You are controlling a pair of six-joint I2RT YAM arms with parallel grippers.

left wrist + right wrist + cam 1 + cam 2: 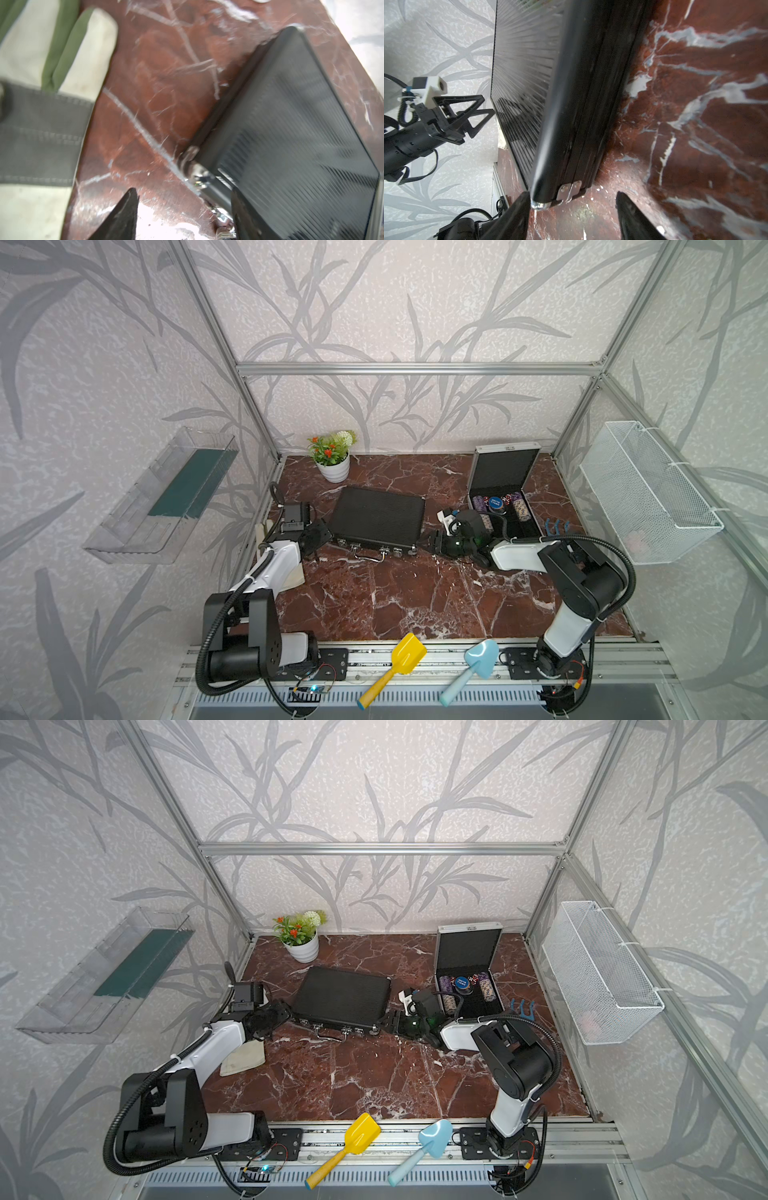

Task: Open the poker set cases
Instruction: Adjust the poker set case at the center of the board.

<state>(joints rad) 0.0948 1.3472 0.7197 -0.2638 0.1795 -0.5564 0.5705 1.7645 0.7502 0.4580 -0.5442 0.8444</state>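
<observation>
The larger black poker set case [378, 518] [340, 996] lies flat and closed at mid table, its handle and latches [368, 553] facing the front. The smaller silver case [505, 472] stands open at the back right, with chips [498, 506] in its black lining. My left gripper [322, 537] [184, 193] is open at the black case's front left corner, one finger [245, 212] over the case's edge. My right gripper [428, 545] [573, 194] is open around the front right corner [542, 201], which sits close to one finger [517, 214].
A glove [293, 576] [31, 124] lies under the left arm. A potted plant [332, 456] stands at the back left. A blue rake [555, 526] lies right of the silver case. Yellow [395, 668] and blue [471, 668] shovels rest on the front rail. A wire basket [648, 489] hangs at right.
</observation>
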